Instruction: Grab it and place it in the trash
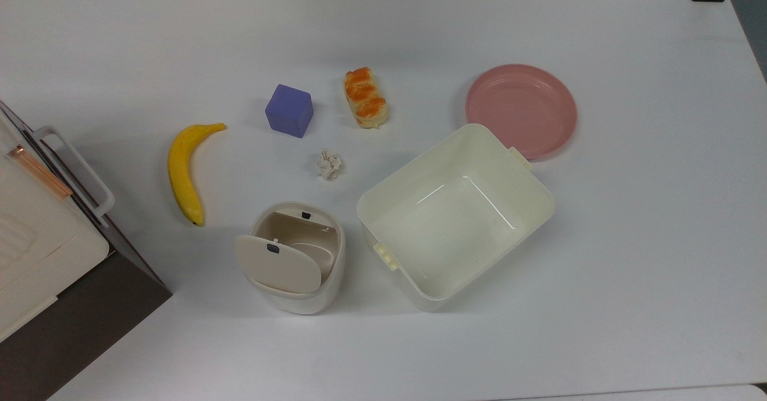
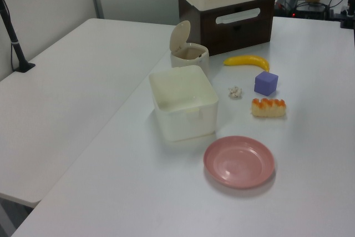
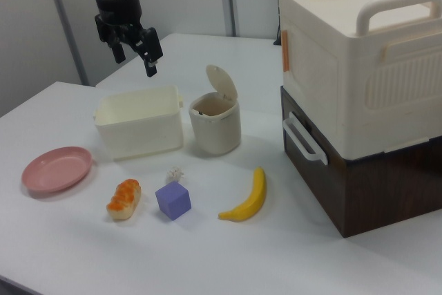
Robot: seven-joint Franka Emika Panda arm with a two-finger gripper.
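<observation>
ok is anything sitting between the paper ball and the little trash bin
Nothing visible does. The paper ball lies on bare table, apart from the purple cube and bread roll. The trash bin has its lid flipped open.

No text, label, brand, number or sign can be read on anything in these views.
</observation>
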